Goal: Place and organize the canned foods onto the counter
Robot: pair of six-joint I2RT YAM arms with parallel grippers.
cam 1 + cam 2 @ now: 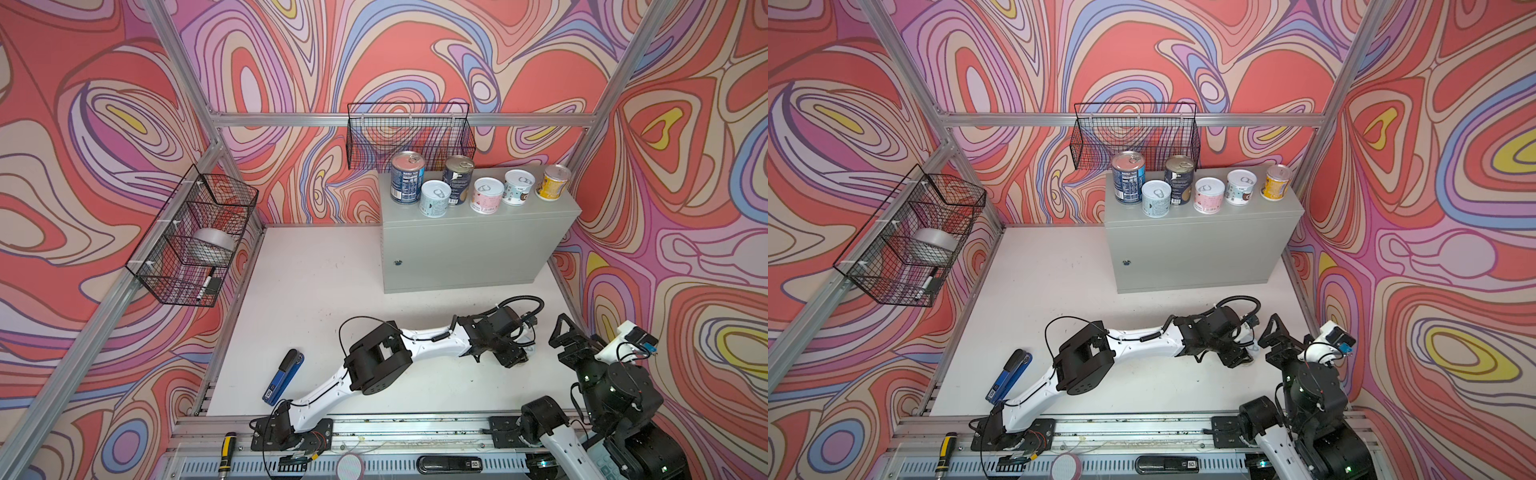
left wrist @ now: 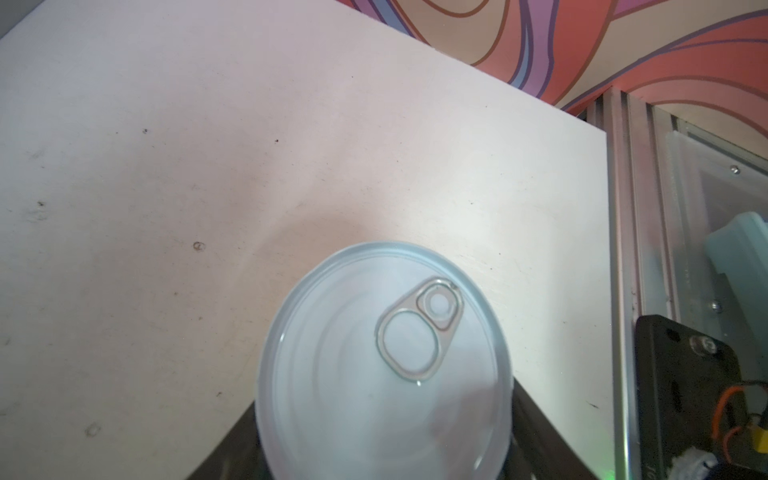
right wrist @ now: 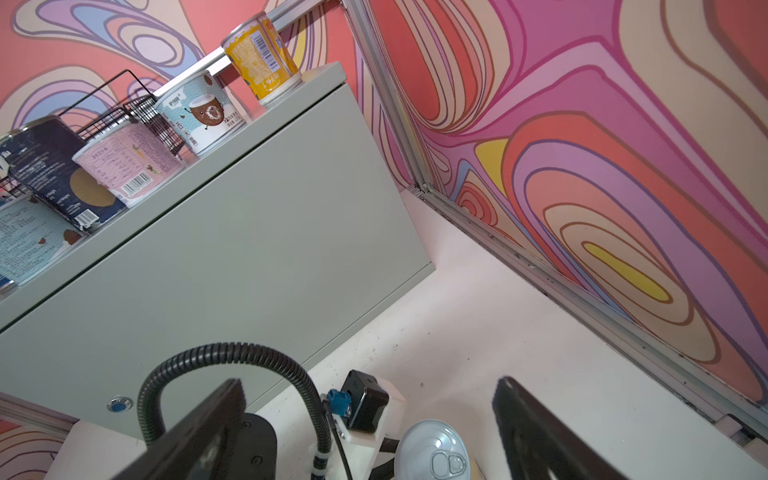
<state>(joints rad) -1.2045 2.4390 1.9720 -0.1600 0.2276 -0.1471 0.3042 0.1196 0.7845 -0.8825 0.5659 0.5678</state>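
Observation:
Six of the canned foods stand on the counter (image 1: pixel 469 245): two tall dark blue tins (image 1: pixel 407 178) (image 1: pixel 457 178), a pale blue one (image 1: pixel 435 198), a pink one (image 1: pixel 486 195), a white-teal one (image 1: pixel 518 187) and a yellow one (image 1: pixel 552 183). One more can (image 2: pixel 382 357), with a silver pull-tab lid, stands on the white table in front of the counter. My left gripper (image 2: pixel 382 457) is shut on it, a dark finger on each side. Both top views hide this can under the left gripper (image 1: pixel 515 357). My right gripper (image 3: pixel 369 384) is open well above it and to the right, nothing between its fingers.
A black wire basket (image 1: pixel 409 137) hangs on the back wall above the counter. Another basket (image 1: pixel 195 237) on the left wall holds a silver tape roll (image 1: pixel 214 245) and a marker. A blue stapler (image 1: pixel 284 376) lies at the table's front left. A screwdriver (image 1: pixel 227 453) rests on the front rail.

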